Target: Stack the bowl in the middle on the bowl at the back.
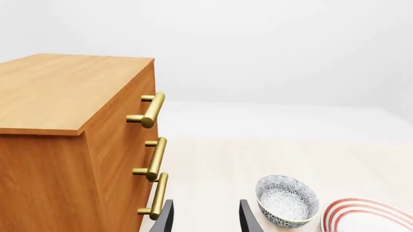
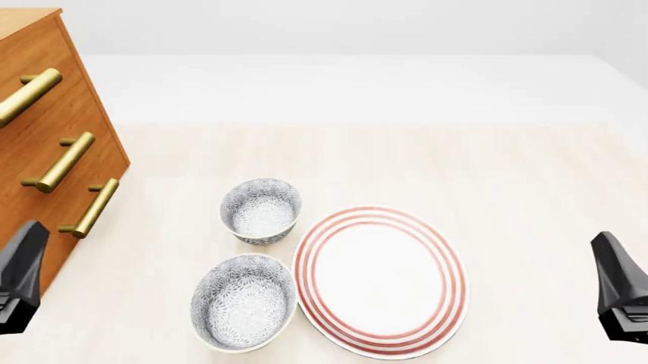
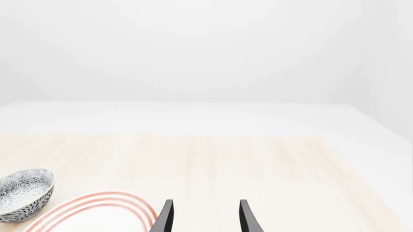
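The bowl in the middle [image 2: 244,302] is seated on the counter [image 2: 506,167], apart from the bowl at the back [image 2: 261,210]; the left end effector [image 1: 205,217] and right end effector [image 3: 205,217] are spread apart, nothing gripped.

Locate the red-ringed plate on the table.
In the front view the red-ringed plate lies near the front edge, just right of centre, beside both speckled bowls: the nearer and the farther.

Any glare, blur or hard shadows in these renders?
Front view: flat, even light, everything sharp, only faint soft shading around the bowls and plate. Left wrist view: mild sheen on the brass handles, no blur. Right wrist view: washed-out white background, table edge still crisp.
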You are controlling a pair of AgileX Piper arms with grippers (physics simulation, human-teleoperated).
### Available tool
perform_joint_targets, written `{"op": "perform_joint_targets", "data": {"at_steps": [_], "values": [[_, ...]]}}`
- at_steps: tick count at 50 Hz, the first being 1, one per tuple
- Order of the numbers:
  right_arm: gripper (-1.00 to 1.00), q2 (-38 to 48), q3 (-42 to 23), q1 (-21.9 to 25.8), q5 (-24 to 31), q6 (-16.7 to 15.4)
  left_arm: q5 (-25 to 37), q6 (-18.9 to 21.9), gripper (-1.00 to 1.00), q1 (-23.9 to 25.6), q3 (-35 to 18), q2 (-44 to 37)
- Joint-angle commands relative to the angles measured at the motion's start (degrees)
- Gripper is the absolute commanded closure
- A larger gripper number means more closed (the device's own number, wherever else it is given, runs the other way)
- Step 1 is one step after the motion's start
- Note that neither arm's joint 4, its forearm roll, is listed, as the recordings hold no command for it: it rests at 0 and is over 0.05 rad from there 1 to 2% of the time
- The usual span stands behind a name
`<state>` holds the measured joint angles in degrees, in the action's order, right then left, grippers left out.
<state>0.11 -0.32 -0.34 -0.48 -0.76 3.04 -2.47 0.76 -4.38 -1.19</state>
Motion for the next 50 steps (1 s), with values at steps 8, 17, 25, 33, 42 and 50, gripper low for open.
{"op": "perform_joint_targets", "data": {"at_steps": [8,17,25,33,42,50], "values": [[-1.00,-0.05,-0.14,0.00,-0.12,0.64,12.09,-0.44,-1.00,5.33,-17.48,-4.89],[-1.00,-0.02,-0.11,-0.06,0.09,1.37,18.39,0.42,-1.00,12.21,-25.98,-14.60],[-1.00,-0.04,-0.15,-0.04,0.21,1.54,24.30,1.04,-1.00,17.12,-33.50,-21.65],[-1.00,-0.01,-0.22,-0.11,0.31,1.92,29.41,-1.26,-1.00,20.90,-37.78,-28.48],[-1.00,0.07,-0.22,-0.08,0.34,1.86,32.37,-1.11,-1.00,22.91,-41.20,-36.10],[-1.00,0.09,-0.21,-0.15,0.35,1.79,34.46,-3.98,-1.00,25.67,-41.98,-43.61]]}}
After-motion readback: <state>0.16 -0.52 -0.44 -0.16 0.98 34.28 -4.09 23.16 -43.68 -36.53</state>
